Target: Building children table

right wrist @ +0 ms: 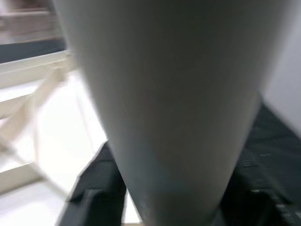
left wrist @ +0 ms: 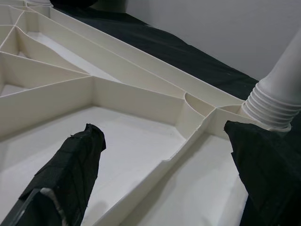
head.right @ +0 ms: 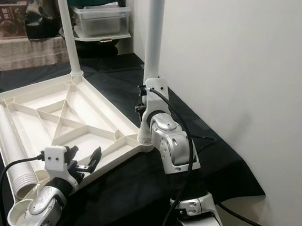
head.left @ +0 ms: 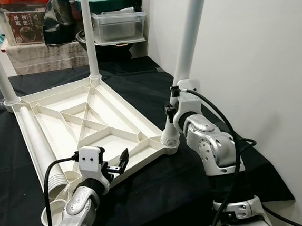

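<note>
The tabletop [head.left: 88, 123] lies upside down on a black cloth [head.left: 163, 196], its ribbed underside facing up. Three legs stand in corner sockets; a fourth leg [head.left: 38, 149] lies loose along the robot's left edge of the top, its threaded end toward the robot beside an empty corner socket [head.left: 53, 210].

The right gripper [head.left: 173, 108] is closed around the near right leg [head.left: 187, 41], just above its threaded base. The left gripper [head.left: 116, 166] hovers with fingers [left wrist: 70, 174] spread over the near edge of the top, gripping nothing.

Judgement: the parts look like light, stiff moulded plastic — smooth and likely slippery on the round legs. Hold a leg low, near the thread, for turning; the top is best steadied by a rib or rim.

The upper ends of the standing legs are cut off. Whether the held leg is fully seated cannot be told — the right wrist view is blurred.
</note>
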Robot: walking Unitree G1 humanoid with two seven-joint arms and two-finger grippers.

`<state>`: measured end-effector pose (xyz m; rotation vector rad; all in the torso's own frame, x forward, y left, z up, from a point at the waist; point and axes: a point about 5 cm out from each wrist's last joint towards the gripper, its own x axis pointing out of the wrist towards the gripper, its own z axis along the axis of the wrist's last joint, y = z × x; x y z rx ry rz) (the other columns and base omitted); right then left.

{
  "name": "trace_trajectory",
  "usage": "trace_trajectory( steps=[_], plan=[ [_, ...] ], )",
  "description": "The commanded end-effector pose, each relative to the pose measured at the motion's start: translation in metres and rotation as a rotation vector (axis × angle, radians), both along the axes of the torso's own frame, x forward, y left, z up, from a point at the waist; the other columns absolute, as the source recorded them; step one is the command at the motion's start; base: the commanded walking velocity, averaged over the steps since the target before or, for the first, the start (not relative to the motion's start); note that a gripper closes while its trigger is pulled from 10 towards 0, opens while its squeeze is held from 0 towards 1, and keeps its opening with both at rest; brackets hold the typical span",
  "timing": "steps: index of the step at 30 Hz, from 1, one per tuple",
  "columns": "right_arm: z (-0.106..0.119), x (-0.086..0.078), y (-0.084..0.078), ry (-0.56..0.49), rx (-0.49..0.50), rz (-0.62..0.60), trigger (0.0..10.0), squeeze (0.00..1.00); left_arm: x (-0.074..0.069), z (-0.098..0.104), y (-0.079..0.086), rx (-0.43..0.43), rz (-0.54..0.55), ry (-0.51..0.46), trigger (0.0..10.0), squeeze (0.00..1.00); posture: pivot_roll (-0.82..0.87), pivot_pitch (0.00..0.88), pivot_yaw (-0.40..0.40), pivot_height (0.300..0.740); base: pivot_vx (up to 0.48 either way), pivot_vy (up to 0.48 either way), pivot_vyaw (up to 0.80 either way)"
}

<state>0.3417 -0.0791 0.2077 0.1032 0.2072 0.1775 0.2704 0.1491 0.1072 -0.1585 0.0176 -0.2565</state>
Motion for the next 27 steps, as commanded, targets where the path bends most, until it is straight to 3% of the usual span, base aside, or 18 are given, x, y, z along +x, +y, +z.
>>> trace_trajectory(
  steps=[1,2,3,23,24,27],
  plan=[
    [-0.001,0.000,0.008,0.010,0.016,0.039,10.0,0.89,0.001,0.000,-0.002,0.007,-0.006,-0.005,10.0,0.00,-0.01,0.000,-0.123,0.740,0.000,0.000,0.00],
    [-0.001,0.000,0.008,0.010,0.016,0.039,10.0,0.89,0.001,0.000,-0.002,0.007,-0.006,-0.005,10.0,0.00,-0.01,0.000,-0.123,0.740,0.000,0.000,0.00],
    [0.001,0.000,0.008,0.000,0.019,0.041,10.0,1.00,0.002,0.000,-0.002,0.007,-0.007,-0.006,10.0,0.00,-0.01,0.000,-0.123,0.740,0.000,0.000,0.00],
    [0.005,0.003,-0.003,-0.038,0.026,-0.006,10.0,1.00,0.001,0.000,-0.001,0.012,-0.012,-0.006,10.0,0.00,-0.01,0.000,-0.115,0.740,0.000,0.000,0.00],
    [0.008,0.003,-0.003,-0.078,0.036,-0.002,0.0,1.00,0.001,0.000,0.000,0.012,-0.013,-0.007,10.0,0.00,-0.01,0.000,-0.115,0.740,0.000,0.000,0.00],
    [0.009,0.003,-0.002,-0.090,0.040,0.001,0.0,1.00,0.001,0.000,0.000,0.012,-0.013,-0.007,10.0,0.00,-0.01,0.000,-0.115,0.740,0.000,0.000,0.00]
  ],
)
